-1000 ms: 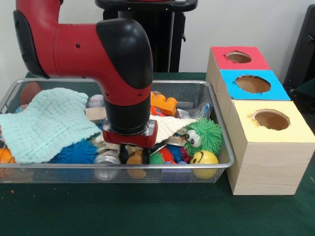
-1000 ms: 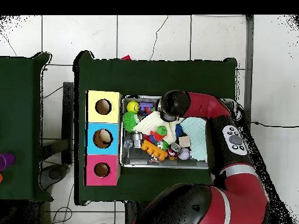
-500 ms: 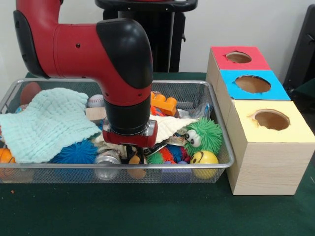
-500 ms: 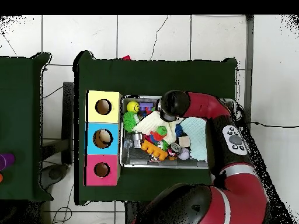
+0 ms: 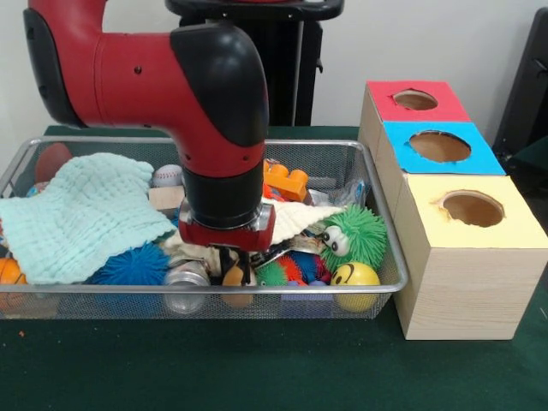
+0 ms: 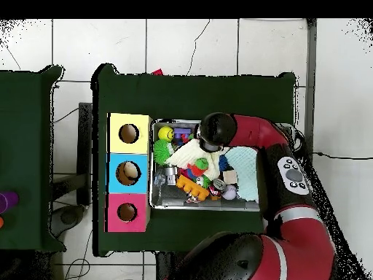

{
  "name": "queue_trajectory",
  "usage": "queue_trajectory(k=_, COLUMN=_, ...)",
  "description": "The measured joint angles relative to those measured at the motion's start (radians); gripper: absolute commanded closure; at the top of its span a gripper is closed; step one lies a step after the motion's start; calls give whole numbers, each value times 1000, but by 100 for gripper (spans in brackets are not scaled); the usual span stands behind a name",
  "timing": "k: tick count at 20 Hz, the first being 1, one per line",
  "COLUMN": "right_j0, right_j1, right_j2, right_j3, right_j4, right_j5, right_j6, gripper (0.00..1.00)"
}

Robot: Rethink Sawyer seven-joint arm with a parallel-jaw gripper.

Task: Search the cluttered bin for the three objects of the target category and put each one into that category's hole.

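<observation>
One wire bin (image 5: 377,287) beside three holed boxes (image 5: 467,257); the gripper (image 5: 229,267) sits among toys, grip state unclear.

The front view looks from low and close across the dark green cloth-covered desk (image 5: 257,368), from above the near rim of the silver wire mesh bin (image 5: 205,291), which fills its left and middle. The wooden three-hole box with red, blue and yellow tops (image 5: 454,214) runs along its right side, receding away from the camera, and the red and black arm (image 5: 171,94) drops in from above.

The overhead view looks straight down from high up, taking in the whole desk (image 6: 197,87), white tiled floor (image 6: 189,44) around it and a second dark desk (image 6: 22,160) at the left. There the bin (image 6: 204,205) is small at centre, with the box (image 6: 128,172) on its left.

Both views share bin, box and arm.
</observation>
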Motion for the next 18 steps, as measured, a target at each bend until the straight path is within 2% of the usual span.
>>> queue_trajectory(k=4, right_j0=12, right_j1=-62, right_j2=-2, right_j3=31, right_j4=2, right_j5=11, right_j6=0, gripper=100)
queue_trajectory(k=5, right_j0=21, right_j1=-103, right_j2=-2, right_j3=45, right_j4=8, right_j5=29, right_j6=0, gripper=100)
queue_trajectory(k=11, right_j0=53, right_j1=-244, right_j2=-2, right_j3=77, right_j4=38, right_j5=118, right_j6=0, gripper=100)
queue_trajectory(k=18, right_j0=89, right_j1=-380, right_j2=-5, right_j3=89, right_j4=70, right_j5=168, right_j6=0, gripper=100)
